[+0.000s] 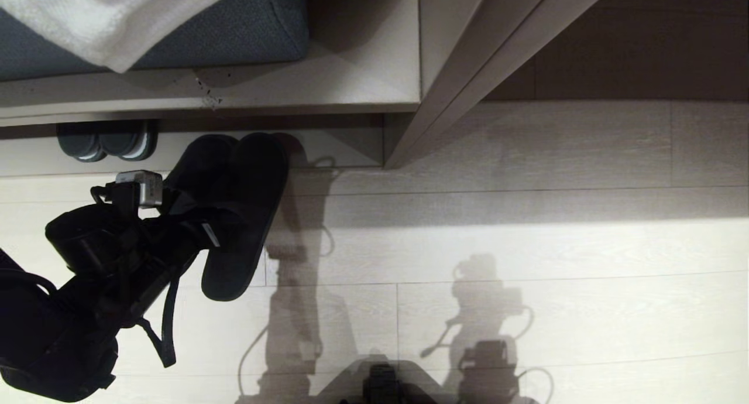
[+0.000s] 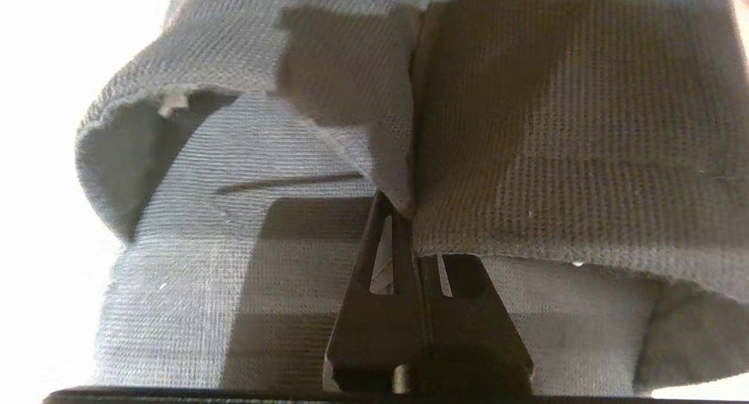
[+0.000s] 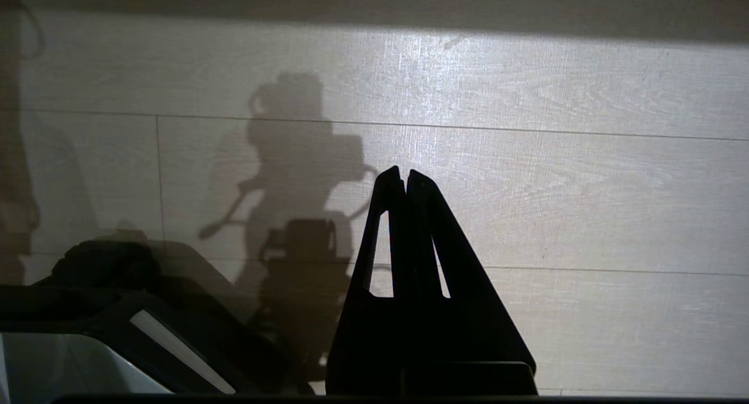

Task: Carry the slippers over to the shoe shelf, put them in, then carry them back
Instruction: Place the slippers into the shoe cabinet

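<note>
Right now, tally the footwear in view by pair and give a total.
Plain black fabric slippers, pinched in the left gripper just outside the pale wood shoe shelf: 1 pair
Dark slippers with pale grey sole edges, inside the shelf: 1 pair
Total: 2 pairs

Head view is aimed steeply down at the floor [image 1: 526, 310] before the shoe shelf [image 1: 339, 143]. Left wrist view is pressed close against the slippers [image 2: 526, 129]. Right wrist view is angled low over the same floor.

Pale wood-plank floor [image 1: 526, 310], shoe shelf [image 1: 327, 143] holding a grey-soled dark pair [image 1: 108, 140], blue cushion [image 1: 246, 35] on bench top.
</note>
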You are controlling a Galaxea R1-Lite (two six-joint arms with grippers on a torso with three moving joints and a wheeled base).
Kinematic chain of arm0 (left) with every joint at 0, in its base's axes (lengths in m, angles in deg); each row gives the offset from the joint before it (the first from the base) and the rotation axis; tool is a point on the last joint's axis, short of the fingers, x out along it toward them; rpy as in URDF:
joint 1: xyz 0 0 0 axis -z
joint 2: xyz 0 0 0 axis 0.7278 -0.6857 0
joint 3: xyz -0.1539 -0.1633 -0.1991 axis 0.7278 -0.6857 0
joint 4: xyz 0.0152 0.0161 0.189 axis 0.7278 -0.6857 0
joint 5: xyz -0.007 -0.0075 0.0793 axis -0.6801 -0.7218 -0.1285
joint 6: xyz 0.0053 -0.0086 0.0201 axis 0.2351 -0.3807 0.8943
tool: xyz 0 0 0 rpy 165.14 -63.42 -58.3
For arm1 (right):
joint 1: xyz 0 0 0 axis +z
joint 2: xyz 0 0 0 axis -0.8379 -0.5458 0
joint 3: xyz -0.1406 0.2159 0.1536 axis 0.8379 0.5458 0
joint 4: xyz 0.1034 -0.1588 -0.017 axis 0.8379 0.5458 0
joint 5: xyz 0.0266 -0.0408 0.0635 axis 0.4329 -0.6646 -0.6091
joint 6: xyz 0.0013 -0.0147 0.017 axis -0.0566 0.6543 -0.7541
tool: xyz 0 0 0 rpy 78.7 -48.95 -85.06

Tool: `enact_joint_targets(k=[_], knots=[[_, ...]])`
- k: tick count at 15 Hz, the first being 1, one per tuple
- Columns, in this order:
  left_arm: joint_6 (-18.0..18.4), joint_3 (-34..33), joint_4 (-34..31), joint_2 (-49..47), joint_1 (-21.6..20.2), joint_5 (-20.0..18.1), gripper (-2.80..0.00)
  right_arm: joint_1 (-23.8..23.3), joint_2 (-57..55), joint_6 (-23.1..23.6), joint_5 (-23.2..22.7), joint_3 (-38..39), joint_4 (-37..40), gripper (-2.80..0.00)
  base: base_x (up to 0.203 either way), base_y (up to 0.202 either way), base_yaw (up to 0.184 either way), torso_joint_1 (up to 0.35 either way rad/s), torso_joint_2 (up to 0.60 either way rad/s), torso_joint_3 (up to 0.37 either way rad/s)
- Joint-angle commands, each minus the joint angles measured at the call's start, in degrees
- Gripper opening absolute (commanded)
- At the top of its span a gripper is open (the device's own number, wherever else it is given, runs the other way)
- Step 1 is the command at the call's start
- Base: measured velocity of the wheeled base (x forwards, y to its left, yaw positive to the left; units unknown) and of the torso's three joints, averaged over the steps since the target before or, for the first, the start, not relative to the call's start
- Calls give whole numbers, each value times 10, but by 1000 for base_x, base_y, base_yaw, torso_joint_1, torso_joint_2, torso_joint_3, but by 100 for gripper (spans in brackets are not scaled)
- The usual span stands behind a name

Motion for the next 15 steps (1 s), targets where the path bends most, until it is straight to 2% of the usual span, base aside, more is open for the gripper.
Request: enact_joint_targets(k=[1,6,9,15], knots=[[1,16,6,-15,5,-2,-280,0,22,0,0,23,-1,-280,0,0,0,0,0,0],[5,73,9,-36,13,2,-280,0,22,0,0,23,0,-280,0,0,0,0,0,0],[7,82,10,-40,12,3,-280,0,22,0,0,23,-1,-280,0,0,0,0,0,0],[8,159,17,-90,10,4,-280,0,22,0,0,23,-1,-280,0,0,0,0,0,0]])
